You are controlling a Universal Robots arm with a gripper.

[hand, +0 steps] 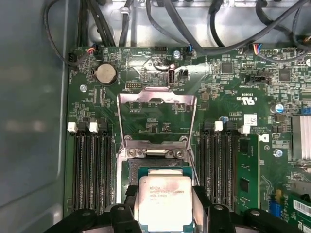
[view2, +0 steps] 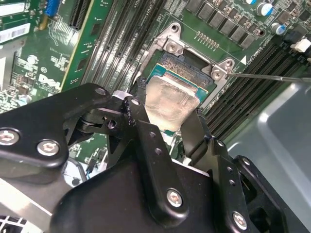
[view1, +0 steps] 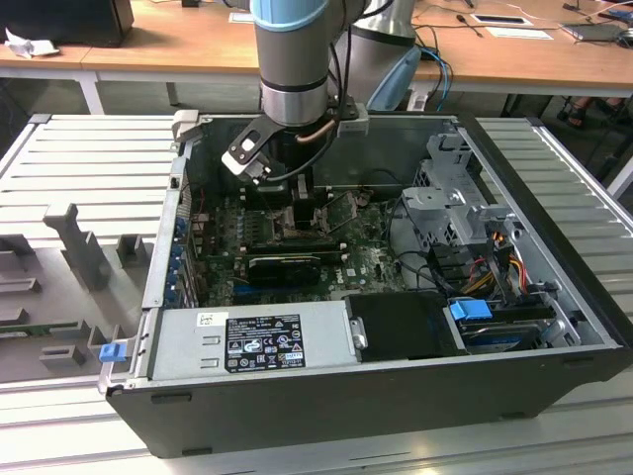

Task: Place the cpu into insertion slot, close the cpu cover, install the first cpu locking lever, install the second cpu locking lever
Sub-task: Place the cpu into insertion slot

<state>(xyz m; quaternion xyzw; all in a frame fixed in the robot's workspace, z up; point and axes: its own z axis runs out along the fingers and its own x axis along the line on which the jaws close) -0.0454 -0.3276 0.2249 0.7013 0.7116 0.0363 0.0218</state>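
Black fingers [view2: 146, 128] of the gripper [view2: 167, 110] are closed on a square chip [view2: 171, 99], pinching it by two opposite edges; its dull grey metal top faces up, with a pale green board edge showing beneath. In both wrist views the chip hangs directly over the socket [view2: 187, 68], a dark square with a silvery rim set into the green circuit board [hand: 228, 82]; whether the chip touches the socket cannot be told. The cover plate [hand: 136, 98], a thin silvery frame with a square window, stands swung up and open on the far side of the socket; a thin wire lever [view2: 272, 76] juts out beside the socket rim, unlatched. Long black memory slots [hand: 90, 165] run along both sides of the socket. In the exterior view the arm [view1: 292, 49] reaches straight down into an open computer case [view1: 396, 396] lying on a grey slatted table [view1: 99, 158].
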